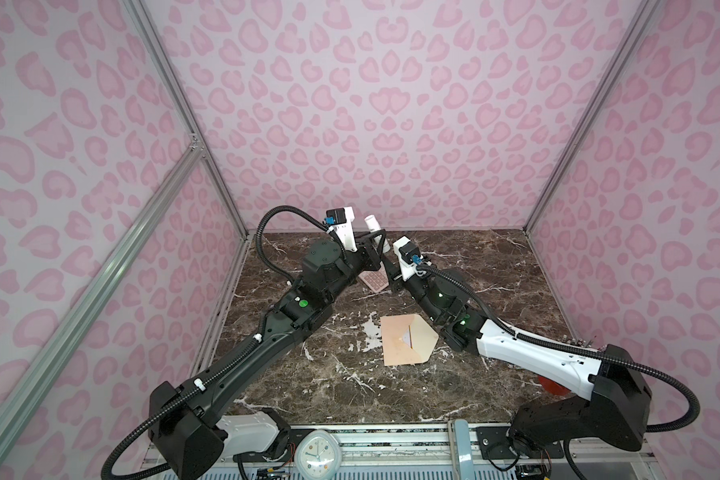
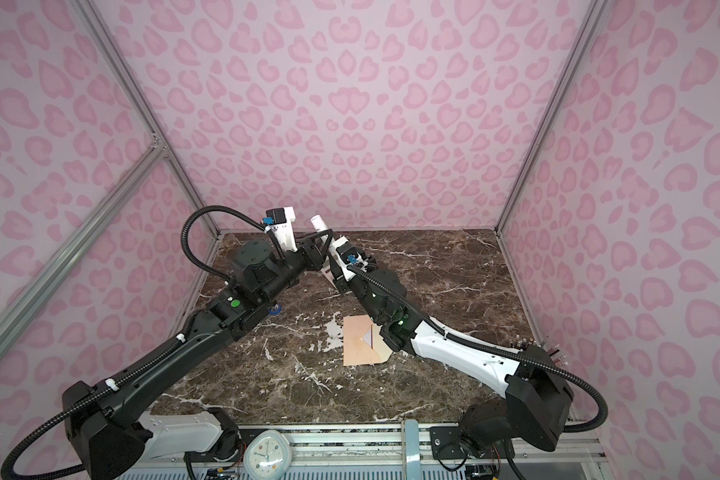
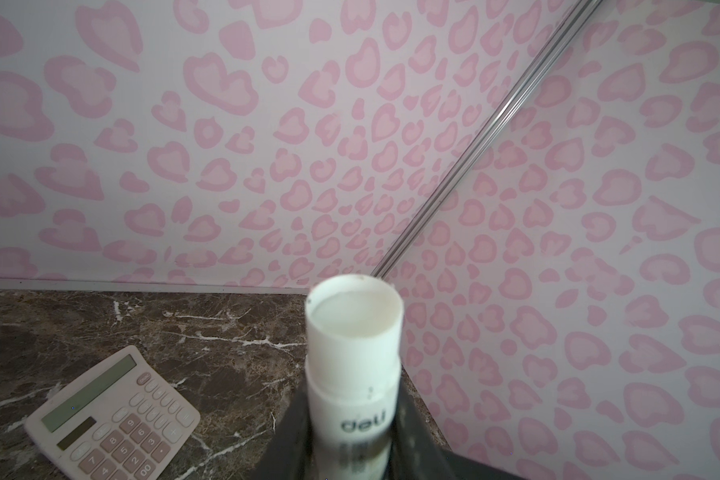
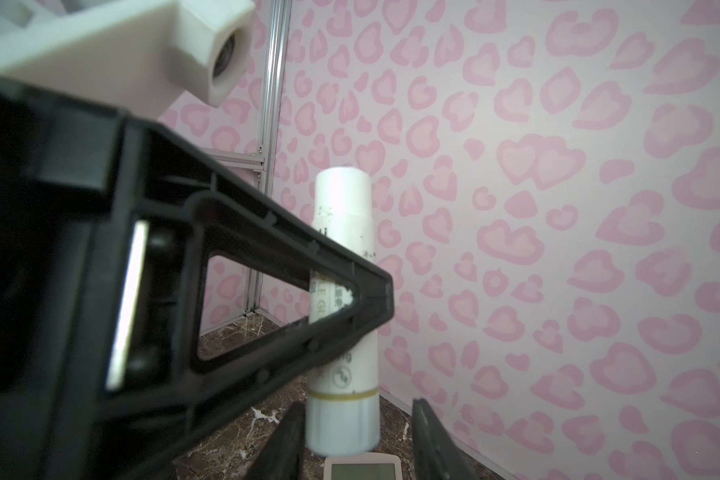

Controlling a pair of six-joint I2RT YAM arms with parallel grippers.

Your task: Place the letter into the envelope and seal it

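The peach envelope (image 1: pixel 395 345) (image 2: pixel 358 345) lies flat mid-table in both top views, its paler pointed flap (image 1: pixel 425 338) open toward the right arm. The letter shows only as a thin red edge (image 1: pixel 410 336) at the envelope's mouth. At the back of the table my left gripper (image 1: pixel 381 241) (image 3: pixel 352 436) is shut on a white glue stick (image 1: pixel 372 223) (image 3: pixel 354 332) (image 4: pixel 344 216), held upright with its cap off. My right gripper (image 1: pixel 387 259) (image 4: pixel 356 415) straddles the stick's twist base, open; one finger touches the base, the other stands apart.
A pink-keyed calculator (image 1: pixel 373 283) (image 3: pixel 113 415) lies on the marble just below both grippers. A round clock (image 1: pixel 319 455) sits on the front rail. A red object (image 1: pixel 551 386) peeks from under the right arm. Pink patterned walls close three sides.
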